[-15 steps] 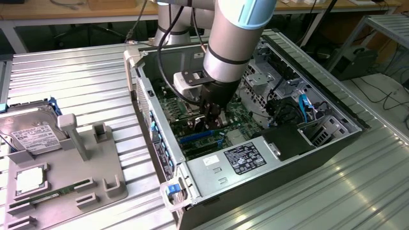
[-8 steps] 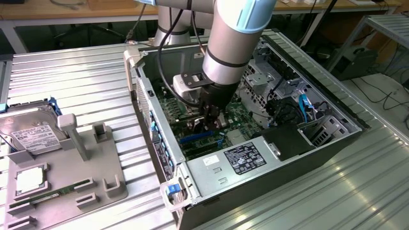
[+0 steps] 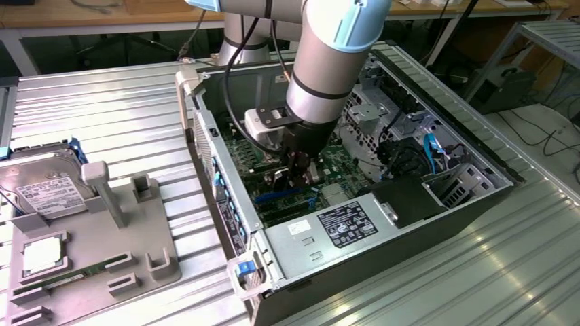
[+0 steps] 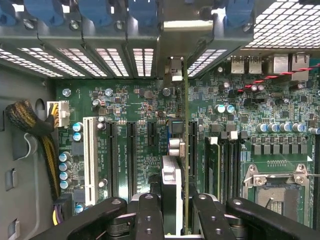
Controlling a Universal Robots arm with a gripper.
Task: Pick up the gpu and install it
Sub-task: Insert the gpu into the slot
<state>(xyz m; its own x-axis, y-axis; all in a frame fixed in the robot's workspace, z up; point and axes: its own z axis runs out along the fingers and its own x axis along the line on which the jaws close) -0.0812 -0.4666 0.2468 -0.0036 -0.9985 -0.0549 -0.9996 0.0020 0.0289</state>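
Observation:
My gripper [image 3: 292, 175] reaches down into the open computer case [image 3: 227, 224], over the green motherboard [image 3: 340, 163]. It is shut on the gpu [image 3: 282, 180], which shows as a dark card below the wrist. In the wrist view the gpu [image 4: 172, 177] appears edge-on between my fingers [image 4: 150, 215], with the gripper [image 4: 177, 217] clamped around its near end. The card stands upright over a black expansion slot [image 4: 192, 145]. Its silvery end bracket [image 4: 173, 67] reaches the case's rear slot openings [image 4: 142, 60]. I cannot tell whether its edge sits in the slot.
A grey parts fixture [image 3: 136, 238] on the exterior view's left holds a silver hard drive [image 3: 41, 187], a chip [image 3: 41, 252] and a green memory stick [image 3: 68, 278]. Inside the case are a power supply [image 3: 340, 227], a white slot [image 4: 90, 160], a CPU socket [image 4: 277, 185] and a cable bundle [image 4: 30, 120].

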